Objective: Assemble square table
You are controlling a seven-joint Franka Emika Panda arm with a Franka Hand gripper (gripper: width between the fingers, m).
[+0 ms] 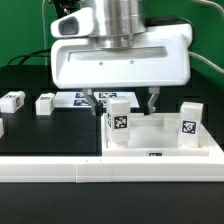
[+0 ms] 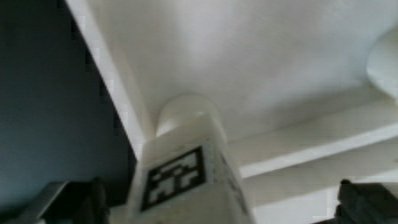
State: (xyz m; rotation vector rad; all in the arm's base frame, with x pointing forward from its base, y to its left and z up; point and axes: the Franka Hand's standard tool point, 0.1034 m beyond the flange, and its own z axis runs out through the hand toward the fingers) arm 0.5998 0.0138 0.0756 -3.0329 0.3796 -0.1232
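Hand (image 1: 122, 104) hangs over the square table slab (image 1: 160, 142) in the exterior view, its dark fingers (image 1: 93, 101) spread wide and gripping nothing. Below and between them a leg (image 1: 118, 122) stands at the slab's corner on the exterior view's left, its long axis vertical and its tag facing the camera. A second leg (image 1: 188, 122) stands upright at the corner on the exterior view's right, clear of the fingers. The slab lies flat, and the border rail (image 1: 60, 168) runs along its near edge. To the exterior view's left the dark desk (image 1: 40, 135) is open; a loose leg (image 1: 45, 103) and a farther loose leg (image 1: 12, 100) rest there, near the marker board (image 1: 72, 98).

From the wrist view, the hand (image 2: 217, 200) straddles the leg (image 2: 178, 160). One blurred fingertip shows on each side of it, with a gap between each and the leg. The leg rises from the white slab (image 2: 267, 60), whose straight edge borders the dark desk (image 2: 45, 100).
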